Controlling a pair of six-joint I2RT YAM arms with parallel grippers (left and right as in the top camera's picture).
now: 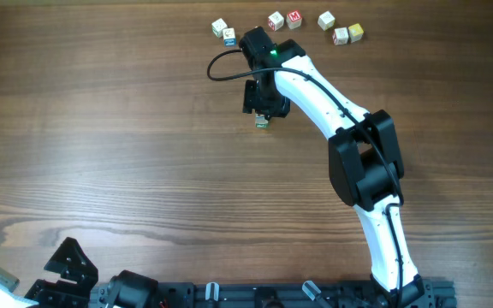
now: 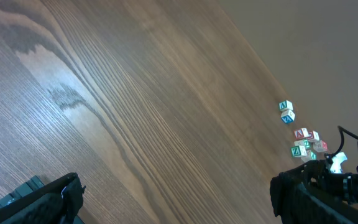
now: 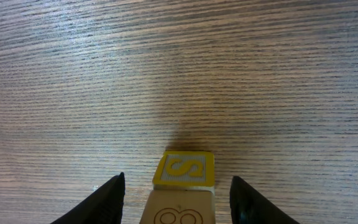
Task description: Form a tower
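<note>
Right tool straddles the tower, jaws apart, clear of both sides (side face reads S). Left tool spread wide over the desk.

This looks like a robotics lab bench or test station rather than a home or shop. In the overhead view a broad wood-grain table carries a black mounting rail along the bottom edge. A white-and-black jointed arm rises from the rail at the lower right, and the dark parts of a second arm sit at the lower left. A loose black cable loops beside a lit green status light near the top centre. Small lettered wooden cubes lie along the top edge, and a little tower of them stands just below the light. In the left wrist view a plain beige wall fills the upper right.
</note>
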